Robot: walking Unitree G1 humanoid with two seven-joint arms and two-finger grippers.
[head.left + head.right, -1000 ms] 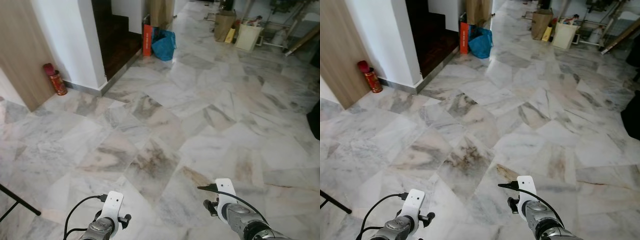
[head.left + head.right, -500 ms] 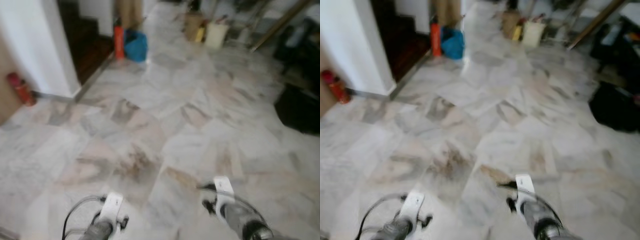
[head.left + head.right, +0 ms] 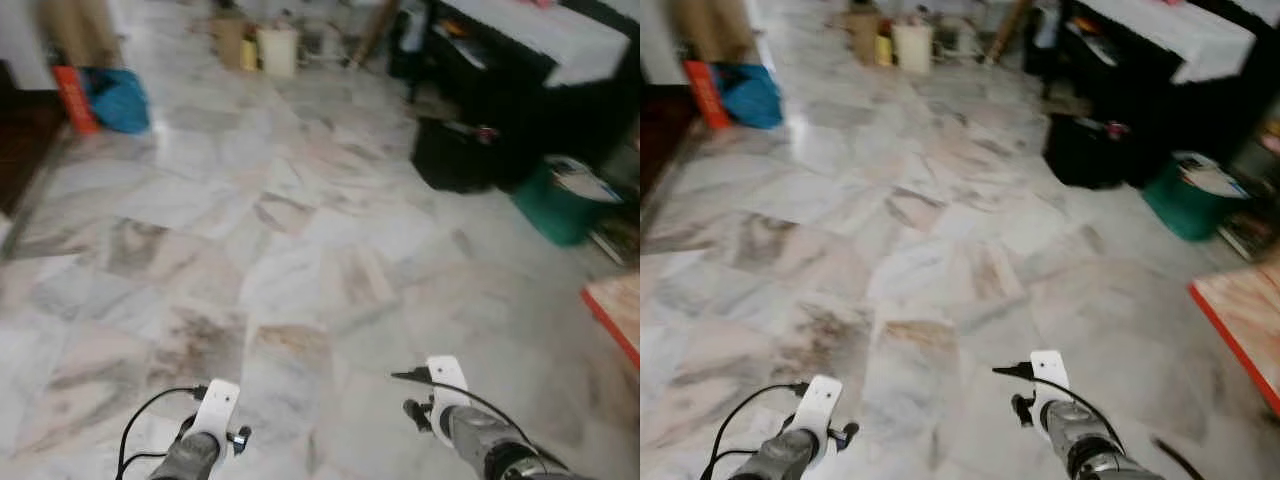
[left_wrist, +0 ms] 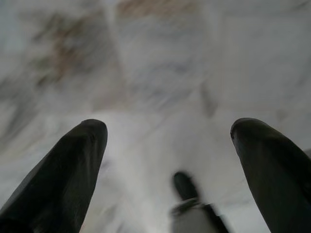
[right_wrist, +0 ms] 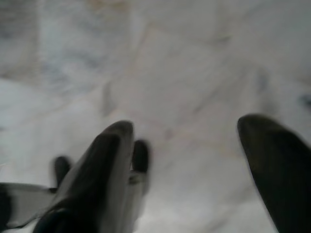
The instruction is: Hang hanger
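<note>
Left pincer [image 4: 170, 127] and right pincer [image 5: 187, 125] gape over veined marble floor [image 3: 300, 200].

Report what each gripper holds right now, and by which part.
Nothing is held. The left gripper and right gripper both have their black fingers spread apart, with the blurred grey-veined marble floor between them.

Both arms held low and forward. Left gripper [image 4: 167, 145]: fingers [image 4: 63, 170] spread wide, nothing between them. Right gripper [image 5: 187, 160]: fingers [image 5: 274, 174] likewise apart, empty. Left wrist [image 3: 205, 440] and right wrist [image 3: 455, 420] level, side by side.
</note>
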